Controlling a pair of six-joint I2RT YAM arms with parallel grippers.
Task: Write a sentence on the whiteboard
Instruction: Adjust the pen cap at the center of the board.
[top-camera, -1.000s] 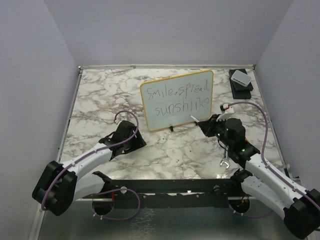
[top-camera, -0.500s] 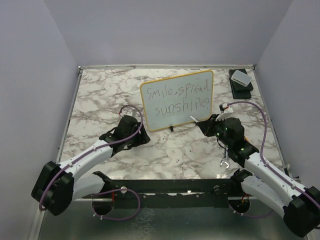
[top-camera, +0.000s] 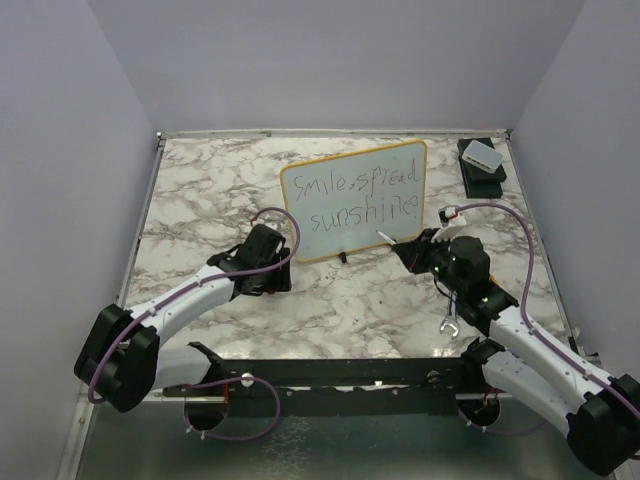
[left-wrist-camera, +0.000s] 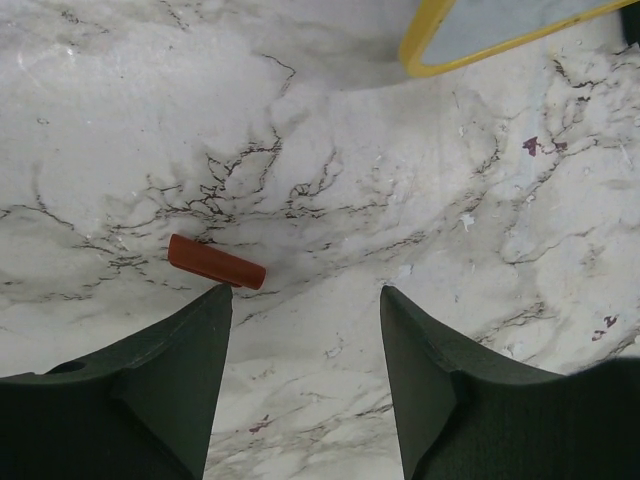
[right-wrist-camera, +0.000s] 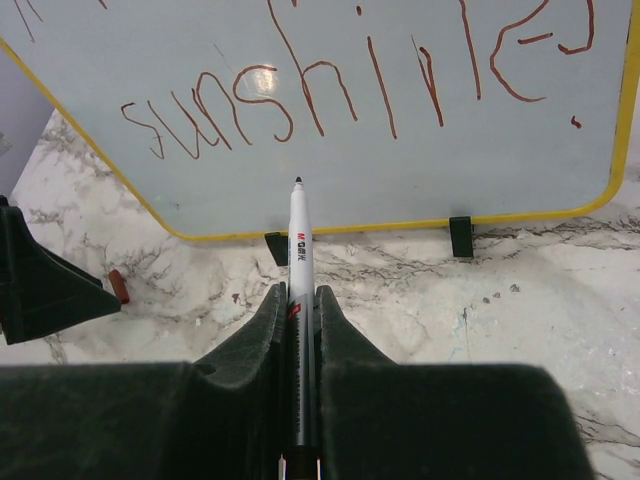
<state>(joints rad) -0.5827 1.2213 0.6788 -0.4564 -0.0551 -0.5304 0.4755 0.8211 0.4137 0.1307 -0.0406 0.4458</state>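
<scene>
Evidently complete, the sentence (top-camera: 360, 212) sits on the whiteboard (top-camera: 345, 238) toward the table's far edge, straight ahead of the right gripper (right-wrist-camera: 297, 300), which is clamped on a marker (right-wrist-camera: 298, 235) (tip boardward, not touching), while the left gripper (left-wrist-camera: 305, 310) hangs spread over a red cap (left-wrist-camera: 216, 262).

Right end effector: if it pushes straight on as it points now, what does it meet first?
The marker in the right end effector leads; its tip would likely touch the whiteboard low on its face, above the yellow rim; depth is unclear.
</scene>
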